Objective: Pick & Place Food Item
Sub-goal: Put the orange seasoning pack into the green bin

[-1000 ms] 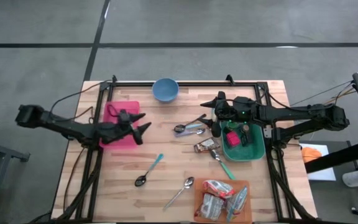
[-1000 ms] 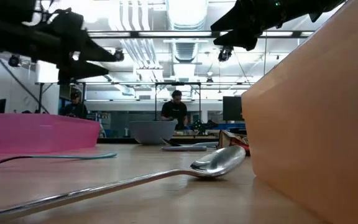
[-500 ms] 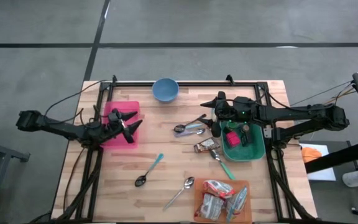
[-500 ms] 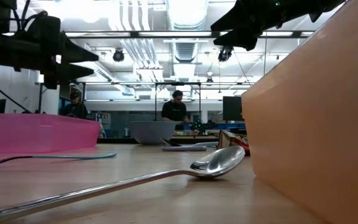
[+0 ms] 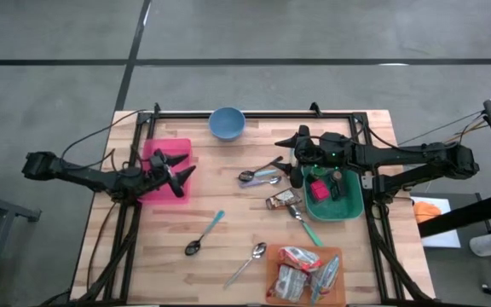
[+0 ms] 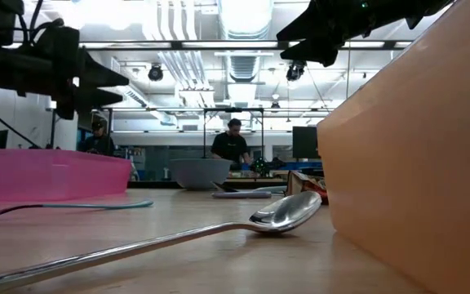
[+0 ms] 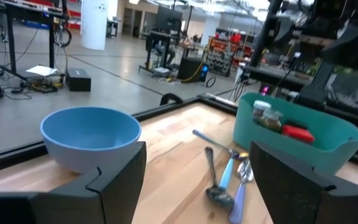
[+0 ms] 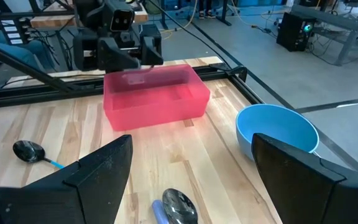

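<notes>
Several snack packets (image 5: 301,260) lie in an orange tray (image 5: 273,294) at the table's near edge. One more packet (image 5: 283,200) lies flat on the wood beside a teal bin (image 5: 348,209), which holds a red item (image 5: 319,189). My left gripper (image 5: 184,167) hovers open and level over a pink bin (image 5: 162,189) at the left, with nothing between its fingers. My right gripper (image 5: 293,162) hangs open above the teal bin's left rim, also with nothing in it.
A blue bowl (image 5: 227,123) stands at the far edge. Several spoons (image 5: 259,176) lie left of the teal bin, a teal-handled spoon (image 5: 203,235) and a metal spoon (image 5: 247,263) nearer the front. A black frame (image 5: 254,113) rims the table. People show in the room behind.
My left gripper has drawn back toward the table's left edge and sunk slightly over the pink bin, staying open. Most of that happened early in the second. The right arm has kept still.
</notes>
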You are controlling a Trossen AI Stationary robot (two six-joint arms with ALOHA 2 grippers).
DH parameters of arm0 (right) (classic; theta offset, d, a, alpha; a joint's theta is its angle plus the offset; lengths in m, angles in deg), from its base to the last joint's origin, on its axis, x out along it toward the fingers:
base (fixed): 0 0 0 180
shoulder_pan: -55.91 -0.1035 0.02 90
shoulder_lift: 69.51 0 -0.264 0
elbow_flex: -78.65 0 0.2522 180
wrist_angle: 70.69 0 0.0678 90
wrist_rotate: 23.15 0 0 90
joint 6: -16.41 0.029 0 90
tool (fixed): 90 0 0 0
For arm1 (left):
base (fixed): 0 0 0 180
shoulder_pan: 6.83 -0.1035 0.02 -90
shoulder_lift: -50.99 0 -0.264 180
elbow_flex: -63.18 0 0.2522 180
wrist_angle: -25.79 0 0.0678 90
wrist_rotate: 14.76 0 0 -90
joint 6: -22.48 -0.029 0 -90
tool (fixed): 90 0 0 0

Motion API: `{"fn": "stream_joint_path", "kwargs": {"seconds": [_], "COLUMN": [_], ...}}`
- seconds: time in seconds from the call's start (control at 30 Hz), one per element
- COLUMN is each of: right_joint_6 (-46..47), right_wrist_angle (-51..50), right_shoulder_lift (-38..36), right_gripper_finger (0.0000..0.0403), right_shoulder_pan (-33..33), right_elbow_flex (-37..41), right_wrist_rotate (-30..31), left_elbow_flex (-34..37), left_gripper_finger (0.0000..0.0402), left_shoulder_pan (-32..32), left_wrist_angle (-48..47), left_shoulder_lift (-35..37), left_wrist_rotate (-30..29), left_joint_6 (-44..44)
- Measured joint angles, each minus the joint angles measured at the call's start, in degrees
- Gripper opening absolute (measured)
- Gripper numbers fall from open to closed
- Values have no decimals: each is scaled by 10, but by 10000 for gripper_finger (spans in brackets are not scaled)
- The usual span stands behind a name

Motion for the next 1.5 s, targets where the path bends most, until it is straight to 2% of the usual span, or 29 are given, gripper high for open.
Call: {"fn": "stream_joint_path", "kwargs": {"seconds": [0.67, 1.03, 1.5], "right_joint_6": [0, 0, 0], "right_wrist_angle": [0, 0, 0], "right_shoulder_lift": [0, 0, 0], "right_gripper_finger": [327, 327, 327], "right_shoulder_pan": [0, 0, 0], "right_elbow_flex": [0, 0, 0], "right_wrist_rotate": [0, 0, 0], "left_elbow_flex": [0, 1, 1], "left_gripper_finger": [285, 285, 285], "left_shoulder_pan": [0, 0, 0], "left_wrist_angle": [-27, -122, -132], "left_shoulder_lift": [0, 0, 0], "left_wrist_rotate": [0, 0, 0], "left_joint_6": [4, 4, 5]}}
